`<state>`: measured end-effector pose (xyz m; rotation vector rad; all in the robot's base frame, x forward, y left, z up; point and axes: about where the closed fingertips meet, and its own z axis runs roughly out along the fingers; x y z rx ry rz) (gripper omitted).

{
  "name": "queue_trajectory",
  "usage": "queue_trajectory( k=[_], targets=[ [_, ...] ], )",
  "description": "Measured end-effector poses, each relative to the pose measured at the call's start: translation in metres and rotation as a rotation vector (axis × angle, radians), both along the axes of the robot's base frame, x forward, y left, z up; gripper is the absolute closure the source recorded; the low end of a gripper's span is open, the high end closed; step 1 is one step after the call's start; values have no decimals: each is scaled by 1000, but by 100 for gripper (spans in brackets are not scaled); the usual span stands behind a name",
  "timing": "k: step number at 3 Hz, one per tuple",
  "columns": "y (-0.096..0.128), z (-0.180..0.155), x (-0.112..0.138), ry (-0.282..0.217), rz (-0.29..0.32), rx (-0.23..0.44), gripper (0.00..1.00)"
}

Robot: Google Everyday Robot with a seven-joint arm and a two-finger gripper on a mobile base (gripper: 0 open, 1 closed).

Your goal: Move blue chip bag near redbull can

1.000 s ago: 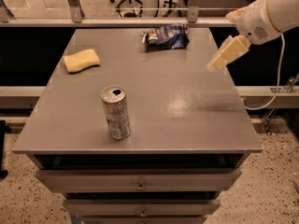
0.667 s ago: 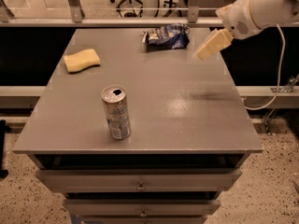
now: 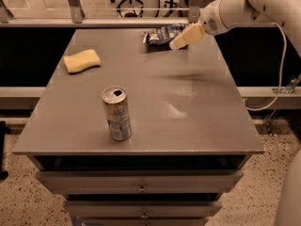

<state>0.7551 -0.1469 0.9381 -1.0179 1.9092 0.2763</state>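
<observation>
Found blue chip bag (image 3: 159,35) lying at upper centre of frame, on far edge of grey table (image 3: 197,126); white lettering not legible. Found redbull can (image 3: 116,113) upright left of centre, label unreadable, well apart from bag, with yellow sponge (image 3: 82,60) at upper left. Logged gripper (image 3: 178,41) at bag's right end, overlapping it in view; cannot tell how far open, but not holding anything.

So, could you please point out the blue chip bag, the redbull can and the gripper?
blue chip bag (image 3: 159,36): camera view, crinkled foil left of the gripper.
redbull can (image 3: 117,116): camera view, middle of its side wall.
gripper (image 3: 176,44): camera view, its tip, by the bag's right end.
</observation>
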Motion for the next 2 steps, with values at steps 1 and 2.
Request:
queue_trajectory(
  k=[1,2],
  targets=[
    [1,-20,31,22,-76,25,0],
    [-2,-37,55,41,-139,48,0]
  ],
)
